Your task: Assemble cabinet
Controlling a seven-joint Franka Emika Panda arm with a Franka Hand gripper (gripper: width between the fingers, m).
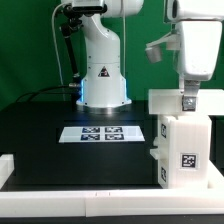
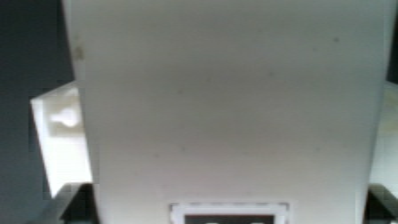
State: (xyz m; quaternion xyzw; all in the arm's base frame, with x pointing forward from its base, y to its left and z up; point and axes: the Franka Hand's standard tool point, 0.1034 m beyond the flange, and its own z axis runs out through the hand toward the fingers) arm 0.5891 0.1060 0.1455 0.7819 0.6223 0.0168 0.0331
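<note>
White plastic panel in the pincer, poised over the cabinet

White plastic fills the wrist view: a flat panel (image 2: pixel 222 100) runs straight out from the gripper (image 2: pixel 228 205), and 2 dark fingers (image 2: pixel 71 200) show at either side of its middle. The jaws look closed around the panel's middle, open as wide as the panel, though the contact itself is mostly hidden. In the exterior view the gripper (image 1: pixel 188 100) hangs from the arm (image 1: pixel 195 45) at the exterior view's right, its tips meeting the top slab (image 1: pixel 180 103).

Below it stands the cabinet (image 1: pixel 180 145), upright on the black table (image 1: pixel 60 155) near the front rim, at the exterior view's right. Its long axis seems vertical, and a tagged face with a black-and-white marker (image 1: pixel 187 160) points toward the camera.

Risks, as I judge them: the slab may sit slightly off the body's edges, so pressing down could jam it or tip the cabinet; a thin grip could let it twist.

Further out, the marker board (image 1: pixel 100 133) lies flat before the robot base (image 1: pixel 102 80).
</note>
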